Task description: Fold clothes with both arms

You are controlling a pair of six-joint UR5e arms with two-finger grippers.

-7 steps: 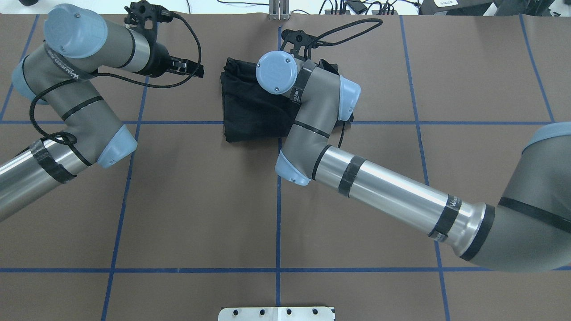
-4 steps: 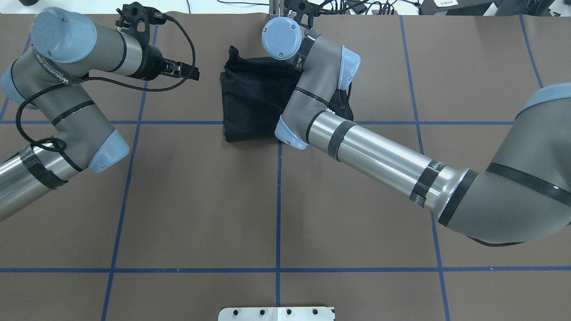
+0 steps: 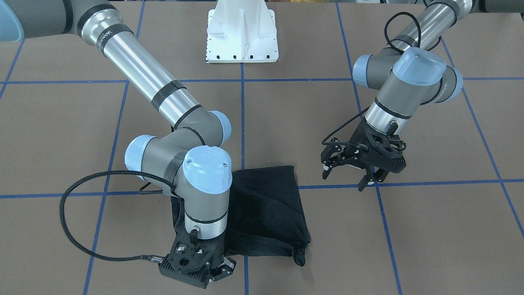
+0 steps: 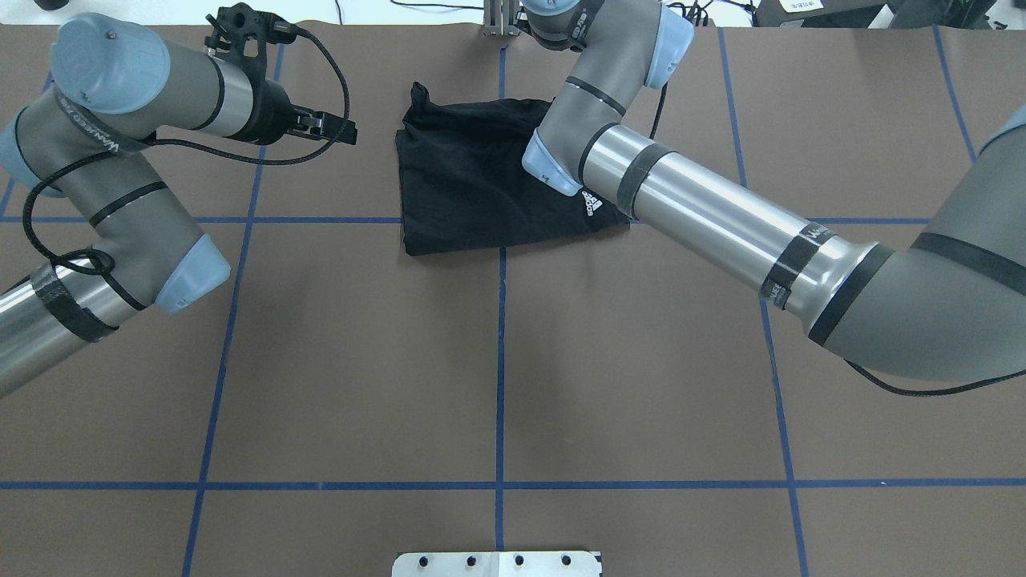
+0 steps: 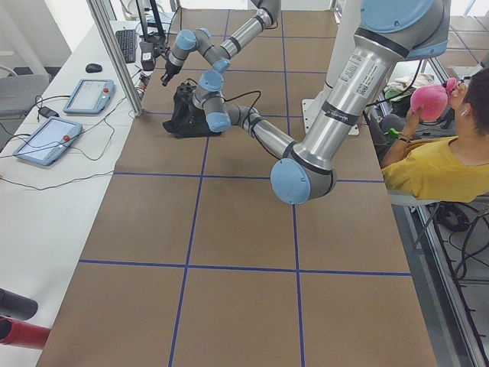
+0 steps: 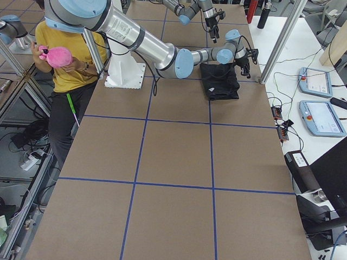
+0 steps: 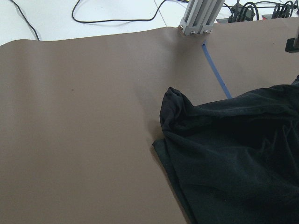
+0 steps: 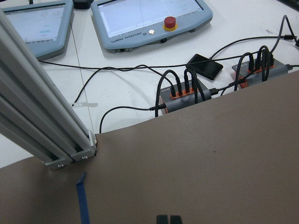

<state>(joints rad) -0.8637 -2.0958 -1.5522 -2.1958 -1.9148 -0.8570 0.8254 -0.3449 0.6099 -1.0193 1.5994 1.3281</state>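
Nearest the base: white pedestal (image 3: 241,37) on the brown table (image 4: 361,361), blue tape lines (image 4: 501,361) across it. Farther out, in the far middle, black T-shirt (image 4: 469,180): lies flat, folded to a rough rectangle, long axis running left to right across the table, white logo (image 4: 591,204) on the near right corner, one bunched corner poking out at the far left. Level with its far half, left gripper (image 3: 360,174): hovers just beside the shirt's left edge, apart from it, fingers spread wide and empty, pointing at the cloth. Reads as the nearer one for the next grasp, with nothing between its fingers and that edge. Farther again, right gripper (image 3: 204,268): sits past the shirt's far edge, at the table's rim, right forearm (image 4: 705,216) slanting over the shirt's right part; fingertips (image 8: 162,220) drawn close together, no cloth seen between them in the wrist view. Judged largely folded, the bunched corner left to tidy. Beyond the rim: aluminium post (image 8: 46,126), cable hubs (image 8: 184,99), touch panel with a red button (image 8: 149,21). Likely obstructions: the post and the right forearm.
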